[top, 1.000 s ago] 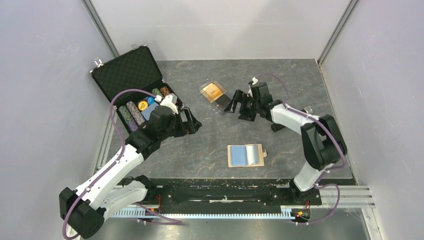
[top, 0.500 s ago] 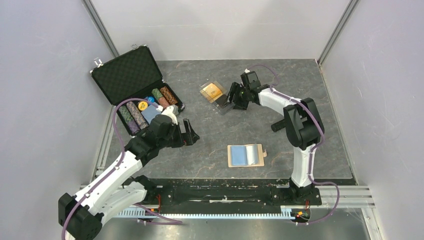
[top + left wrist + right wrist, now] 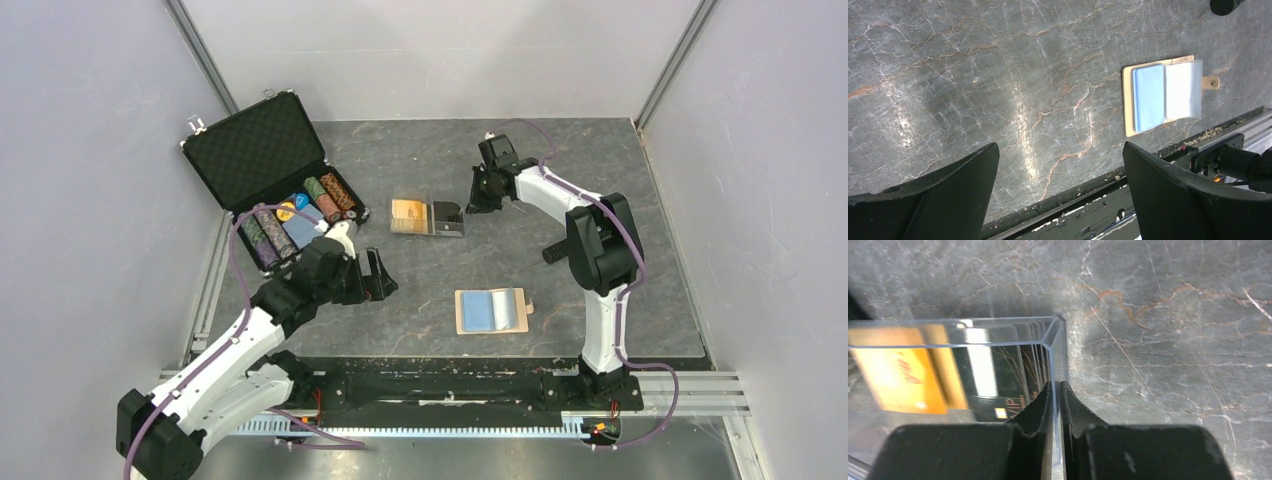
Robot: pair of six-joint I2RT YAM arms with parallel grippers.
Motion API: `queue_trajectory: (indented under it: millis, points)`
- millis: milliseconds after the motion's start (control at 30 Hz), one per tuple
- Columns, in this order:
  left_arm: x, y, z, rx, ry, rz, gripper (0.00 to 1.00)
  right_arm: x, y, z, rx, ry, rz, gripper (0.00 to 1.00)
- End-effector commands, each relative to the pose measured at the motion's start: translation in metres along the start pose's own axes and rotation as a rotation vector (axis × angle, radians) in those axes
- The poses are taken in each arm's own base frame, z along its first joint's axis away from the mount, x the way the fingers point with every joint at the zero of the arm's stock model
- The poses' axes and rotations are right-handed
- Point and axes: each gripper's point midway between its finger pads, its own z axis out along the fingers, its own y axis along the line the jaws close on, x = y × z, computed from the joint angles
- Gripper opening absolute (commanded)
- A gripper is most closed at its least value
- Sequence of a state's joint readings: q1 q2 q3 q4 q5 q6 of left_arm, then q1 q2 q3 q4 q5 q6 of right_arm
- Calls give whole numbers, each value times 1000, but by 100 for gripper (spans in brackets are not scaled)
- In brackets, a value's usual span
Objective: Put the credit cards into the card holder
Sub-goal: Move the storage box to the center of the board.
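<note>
Credit cards point(image 3: 425, 216) sit inside the clear plastic box point(image 3: 1054, 355), the orange-gold card point(image 3: 903, 367) partly overlapping the dark card point(image 3: 1003, 390). The box rests near the middle of the table point(image 3: 420, 150), somewhat toward the far edge. The right gripper point(image 3: 1057, 385) is pinched tight on the box's thin side wall, which runs up between its fingers; it grips no card. Treat this step as handling the box, so that the cards can be reached or tipped out. Hold the pinch firm, because the wall looks smooth and may slip. Move slowly and keep the box level until you mean to tilt it, since the loose cards are likely to slide. The card holder point(image 3: 492, 310) lies open with its blue pockets facing up, close to the near edge and right of centre, well apart from the box. The left gripper point(image 3: 1059, 150) hovers with its jaws spread wide over bare surface left of the holder, gripping nothing. Keep it there, ready to steady the holder.
</note>
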State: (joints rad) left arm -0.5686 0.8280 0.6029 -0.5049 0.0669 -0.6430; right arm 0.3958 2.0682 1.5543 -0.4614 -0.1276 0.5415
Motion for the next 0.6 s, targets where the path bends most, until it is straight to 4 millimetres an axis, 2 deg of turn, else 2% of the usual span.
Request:
queue_trajectory:
  millis: [0,133,300,567]
  points:
    - [-3,-7,-7,30,-13,-13,100,-1,-9,-23,45,5,-76,5]
    - [-13,-11,-17,24,-43,-29,100,9,-6,-30,9,26,-101,5]
    - [-25,-18,-26,29,-77,-51,100,24,11,-38,-50,46,-143,4]
    - [-35,-29,-30,30,-55,-73,100,74,62,-39,-132,99,-226,6]
